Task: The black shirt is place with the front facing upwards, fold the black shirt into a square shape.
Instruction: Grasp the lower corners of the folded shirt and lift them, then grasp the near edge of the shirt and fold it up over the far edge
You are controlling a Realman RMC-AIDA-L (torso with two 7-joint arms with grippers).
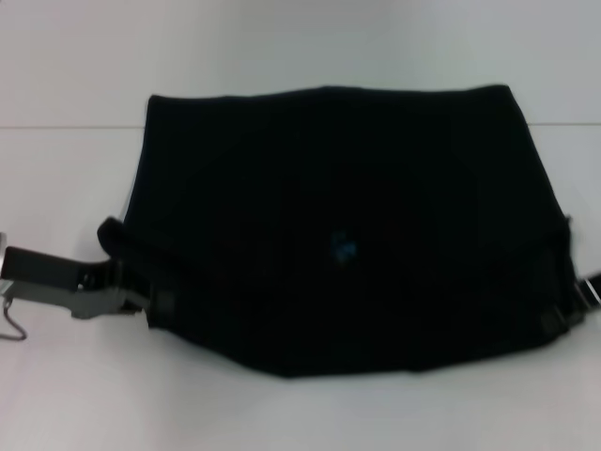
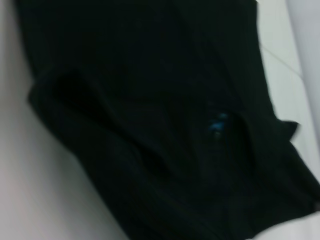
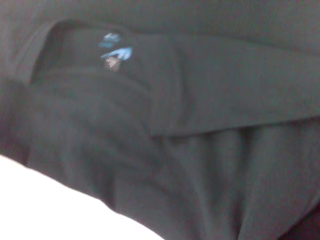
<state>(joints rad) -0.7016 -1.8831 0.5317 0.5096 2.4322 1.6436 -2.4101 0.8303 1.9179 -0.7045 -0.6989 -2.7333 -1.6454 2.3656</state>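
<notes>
White table [image 1: 75, 395] is spreading under the whole scene, plain and pale, with a faint seam line running across its far part and nothing else of the room showing. Left gripper [image 1: 155, 303] is reaching in low from the left edge and is clenched on the near left edge of the black shirt [image 1: 329, 235]. The shirt is lying partly folded across the table's centre with its blue neck label [image 1: 342, 247] showing, while the right gripper [image 1: 556, 318] is likewise clenched on its near right edge.
</notes>
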